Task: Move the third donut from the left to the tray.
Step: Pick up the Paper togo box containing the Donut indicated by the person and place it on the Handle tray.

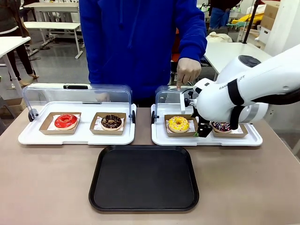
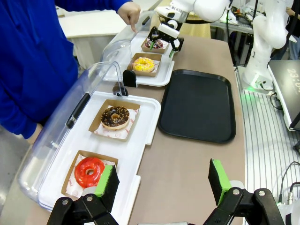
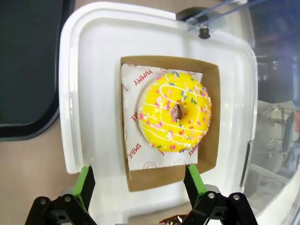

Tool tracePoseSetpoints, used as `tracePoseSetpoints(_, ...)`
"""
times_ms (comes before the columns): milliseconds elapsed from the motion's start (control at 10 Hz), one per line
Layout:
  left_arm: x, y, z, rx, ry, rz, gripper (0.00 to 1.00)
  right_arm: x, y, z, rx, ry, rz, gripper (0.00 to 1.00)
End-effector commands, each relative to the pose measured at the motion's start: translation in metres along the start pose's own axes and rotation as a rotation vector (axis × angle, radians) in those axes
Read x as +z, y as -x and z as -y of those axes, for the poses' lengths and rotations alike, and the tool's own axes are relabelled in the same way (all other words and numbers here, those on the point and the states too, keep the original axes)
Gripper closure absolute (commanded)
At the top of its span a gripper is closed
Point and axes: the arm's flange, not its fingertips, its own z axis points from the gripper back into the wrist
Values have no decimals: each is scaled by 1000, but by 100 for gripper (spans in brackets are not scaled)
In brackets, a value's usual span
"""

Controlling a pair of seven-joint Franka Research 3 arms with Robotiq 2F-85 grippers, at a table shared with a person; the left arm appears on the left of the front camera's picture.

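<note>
Right wrist view looks straight down on the yellow donut (image 3: 176, 117), which sits on a printed paper sheet (image 3: 136, 152) in a square brown cardboard holder (image 3: 211, 154) on a white display tray (image 3: 93, 70). The right end effector (image 3: 139, 185) hangs above the near edge of the holder with its green-padded fingers (image 3: 86, 183) spread wide, one on each side of the holder's near wall, holding nothing; whether a pad touches the cardboard I cannot tell. In the front view that end effector (image 1: 202, 130) is low between the yellow donut and a dark sprinkled donut (image 1: 221, 125) on the same white tray. A person in a blue top stands at the far side, one hand (image 1: 188, 71) on the raised clear lid (image 1: 167, 96) of that tray. The black tray (image 1: 144, 179) lies on the brown counter (image 1: 47, 183) just in front of the two white trays, bare. The other white tray (image 1: 77, 136) holds a red donut (image 1: 66, 121) and a chocolate donut (image 1: 111, 122) under its own raised lid. In the left wrist view the left end effector (image 2: 161, 183) is above the counter edge near the red donut, fingers spread, empty
</note>
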Motion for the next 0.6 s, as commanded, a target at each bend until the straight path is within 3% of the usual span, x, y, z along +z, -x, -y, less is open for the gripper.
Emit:
tracePoseSetpoints(0,1,-1,1,-12,7,0,0,-7,-8,9,-1,-23,-19,0)
tracePoseSetpoints(500,1,-1,1,-12,7,0,0,-30,-7,10,19,-33,-55,0)
